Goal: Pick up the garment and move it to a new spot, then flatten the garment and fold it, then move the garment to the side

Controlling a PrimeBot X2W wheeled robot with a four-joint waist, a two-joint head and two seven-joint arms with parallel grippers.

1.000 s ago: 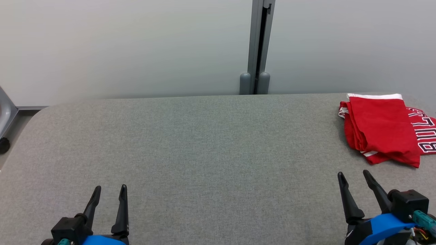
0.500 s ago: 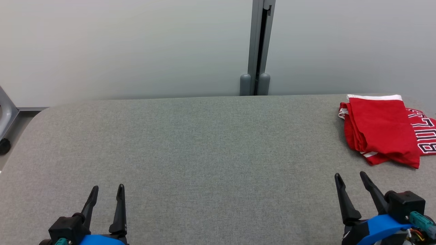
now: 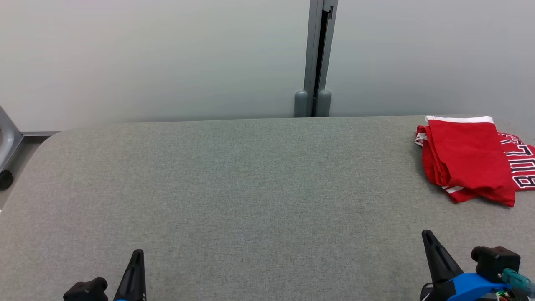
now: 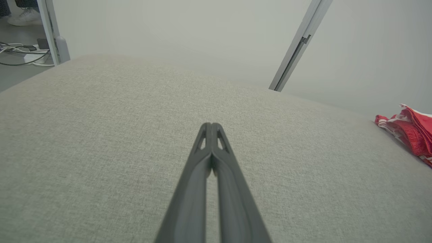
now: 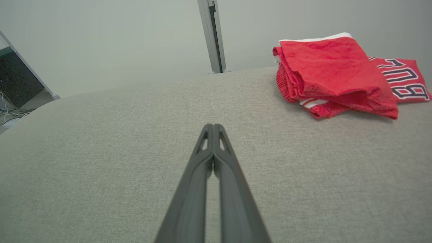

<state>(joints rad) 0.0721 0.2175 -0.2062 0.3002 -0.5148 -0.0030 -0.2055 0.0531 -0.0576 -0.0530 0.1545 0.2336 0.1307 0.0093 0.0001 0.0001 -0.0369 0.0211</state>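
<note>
The table [image 3: 250, 188] wears grey woven cloth, matt and slightly coarse. The garment [image 3: 468, 159] is soft red fabric with a smooth surface. The left tool [image 4: 211, 125] and right tool [image 5: 213, 126] look like smooth, matt dark plastic. The post [image 3: 318, 58] is smooth grey metal.

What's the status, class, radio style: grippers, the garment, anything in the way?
Left gripper shut, empty; right gripper shut, empty. Red garment folded, far right of grey table, no gripper on it. Nothing in the way.
</note>
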